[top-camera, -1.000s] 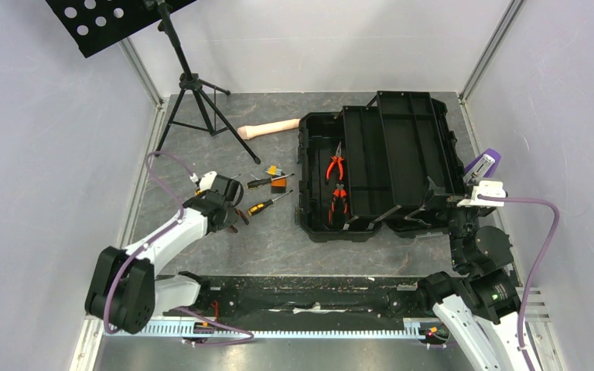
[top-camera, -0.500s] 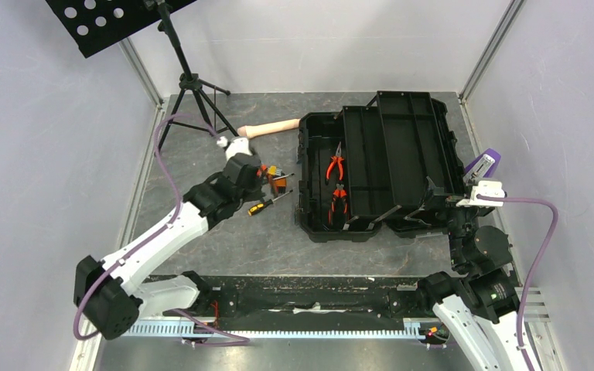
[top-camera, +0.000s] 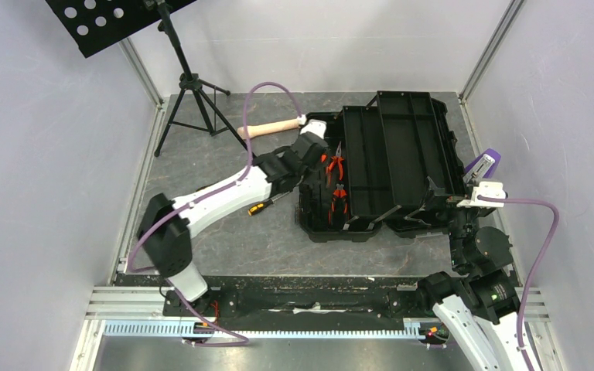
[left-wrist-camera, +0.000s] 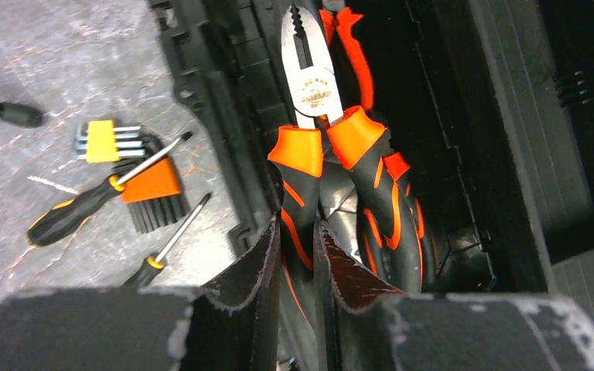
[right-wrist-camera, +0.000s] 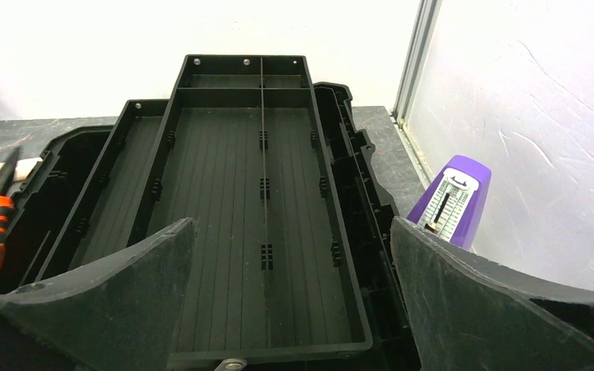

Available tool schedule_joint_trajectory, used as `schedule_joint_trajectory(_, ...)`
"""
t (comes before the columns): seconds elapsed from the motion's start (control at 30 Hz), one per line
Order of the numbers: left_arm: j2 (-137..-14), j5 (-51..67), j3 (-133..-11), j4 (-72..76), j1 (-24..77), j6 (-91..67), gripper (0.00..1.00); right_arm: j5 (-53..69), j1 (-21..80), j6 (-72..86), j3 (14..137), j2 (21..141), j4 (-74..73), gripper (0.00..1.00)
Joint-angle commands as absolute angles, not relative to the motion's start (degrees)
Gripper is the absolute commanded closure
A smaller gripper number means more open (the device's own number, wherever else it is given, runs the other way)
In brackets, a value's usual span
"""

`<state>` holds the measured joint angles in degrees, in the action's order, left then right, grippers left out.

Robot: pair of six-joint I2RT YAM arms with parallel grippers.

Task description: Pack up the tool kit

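left gripper [left-wrist-camera: 298, 232] pinching one handle of pliers [left-wrist-camera: 313, 93], held over open toolbox [top-camera: 402, 147] left bay | right gripper [right-wrist-camera: 292, 224] spread wide, empty | done: second pair [left-wrist-camera: 402, 224] inside | left: screwdrivers [left-wrist-camera: 85, 205], hex keys [left-wrist-camera: 104, 139] on table [left-wrist-camera: 62, 62]; box not yet closed

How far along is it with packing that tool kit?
Done: two pairs of pliers lie in the open toolbox. In hand: the left gripper is shut on a third pair, over the box. Left: three screwdrivers and the hex keys lie on the table. The right gripper is open, holding nothing.
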<state>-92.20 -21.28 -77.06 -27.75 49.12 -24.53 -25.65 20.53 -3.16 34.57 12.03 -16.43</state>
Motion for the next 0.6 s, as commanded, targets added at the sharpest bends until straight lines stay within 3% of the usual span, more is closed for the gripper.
schedule_joint_trajectory(0.0, -99.1, -19.3, -86.2, -28.9, 49.9, -21.5, 0.98, -27.0, 20.9, -4.2, 35.7, 11.3, -15.5, 0.02)
schedule_joint_trajectory(0.37, -113.8, -16.0, -97.1, -33.9, 50.3, -23.5, 0.91, -27.6, 20.9, -4.7, 36.7, 11.5, -16.2, 0.02)
schedule_joint_trajectory(0.57, -116.5, -16.2, -97.9, -33.8, 50.2, -25.9, 0.78, -27.8, 21.0, -4.8, 36.8, 11.4, -16.6, 0.02)
